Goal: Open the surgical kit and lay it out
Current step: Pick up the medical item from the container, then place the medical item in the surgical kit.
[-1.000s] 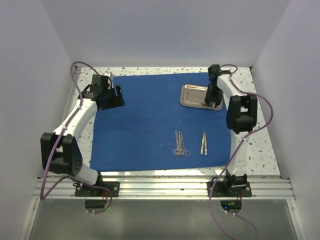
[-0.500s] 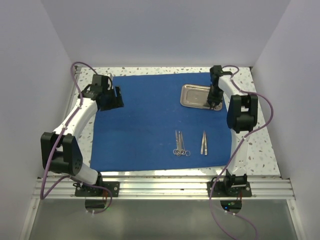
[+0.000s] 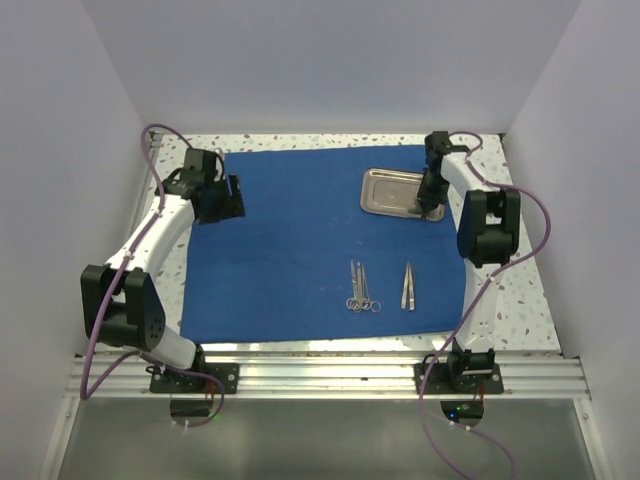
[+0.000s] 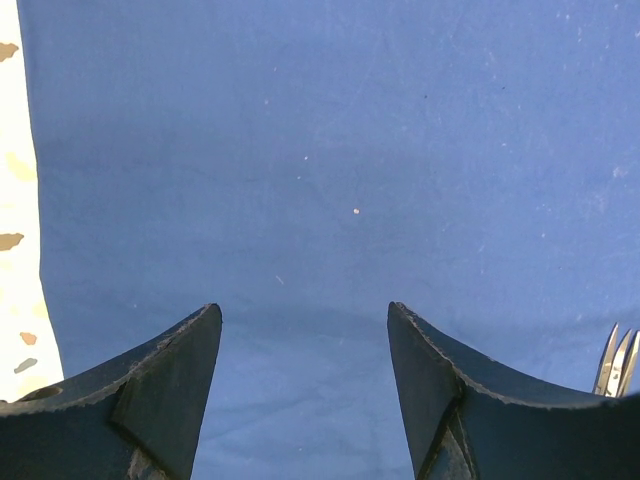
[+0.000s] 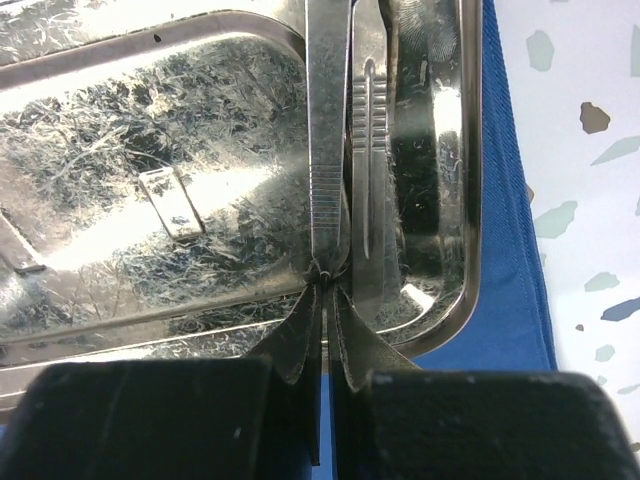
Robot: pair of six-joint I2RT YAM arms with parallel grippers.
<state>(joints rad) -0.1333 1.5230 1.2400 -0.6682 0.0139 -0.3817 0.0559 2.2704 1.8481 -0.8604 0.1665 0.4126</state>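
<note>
Right pincer (image 5: 326, 292) nipped on near end of slim ridged silver instrument (image 5: 327, 150) | lying in shiny rectangular steel tray (image 3: 385, 190), upper right | long axis straight ahead | left pincer (image 4: 305, 330) wide, empty, farther

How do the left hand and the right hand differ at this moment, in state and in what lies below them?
The left hand is open and holds nothing; the right hand is shut on a slim ridged silver tool. The left hand is over bare blue cloth; the right hand is over the steel tray. Both are black.
</note>
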